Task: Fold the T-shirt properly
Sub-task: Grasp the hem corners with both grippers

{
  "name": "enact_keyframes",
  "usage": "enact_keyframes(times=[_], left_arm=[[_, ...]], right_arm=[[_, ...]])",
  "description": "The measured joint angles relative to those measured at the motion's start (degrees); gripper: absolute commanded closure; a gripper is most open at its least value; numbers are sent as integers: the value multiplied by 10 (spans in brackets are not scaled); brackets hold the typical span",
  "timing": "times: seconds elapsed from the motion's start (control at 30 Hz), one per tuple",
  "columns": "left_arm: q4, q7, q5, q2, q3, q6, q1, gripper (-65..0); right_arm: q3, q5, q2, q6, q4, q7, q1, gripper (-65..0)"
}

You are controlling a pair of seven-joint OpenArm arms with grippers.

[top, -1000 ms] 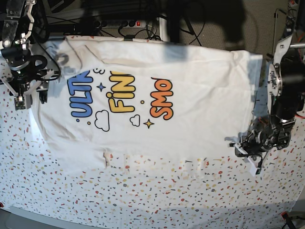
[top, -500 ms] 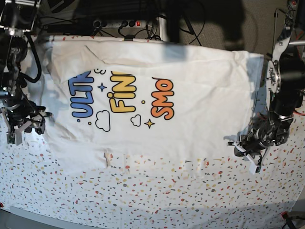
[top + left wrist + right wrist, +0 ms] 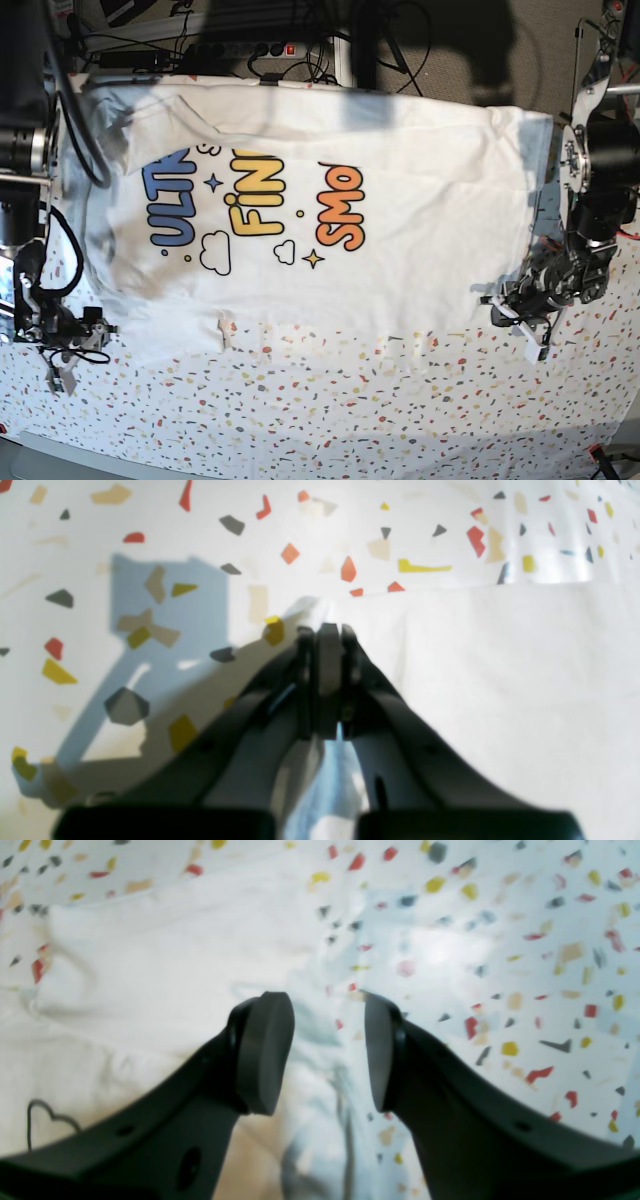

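Now at the corner-grasp stage, by the look of it. Shows the left gripper [image 3: 516, 322] low at the near right corner of the T-shirt [image 3: 400, 230], fingers [image 3: 325, 645] pressed together right on the hem edge. Cannot tell from the left wrist view whether cloth is actually caught between them. Shows the right gripper [image 3: 327, 1050] at the near left edge, fingers [image 3: 265, 1050] apart, nothing between them, shirt edge and speckled worktop [image 3: 330, 420] below.

To do this step well: confirm a real pinch on the right corner before any lift. Bring the open fingers down astride the near left hem, one above the cloth and one under it, then close on the shirt layer only, not the speckled cover. Lift both corners together and evenly, and carry the near edge toward the far edge in a straight line, so the fold line runs lengthwise down the shirt.

Lies with its far side already folded over toward the near side, across the far half of the worktop, print [image 3: 255, 205] up in blue, yellow and orange, turned sideways in the base view. Looks plain white, thin and limp, with soft wrinkles and a small tuck along the near hem; likely to sag and slip from a shallow pinch.
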Motion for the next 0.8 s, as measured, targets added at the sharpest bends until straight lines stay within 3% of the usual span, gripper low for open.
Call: enact_keyframes(times=[0.13,0.3,0.8], left_arm=[[0,0,2,1,0,0,0,0],[0,-1,1,1,0,0,1,0],[0,-1,1,0,0,0,1,0]], right_arm=[[-14,-44,2,26,-133,40,63,-271],[-14,-108,-3,34,-208,103,69,-271],[-14,-89,-9,38,-223,127,21,-270]])
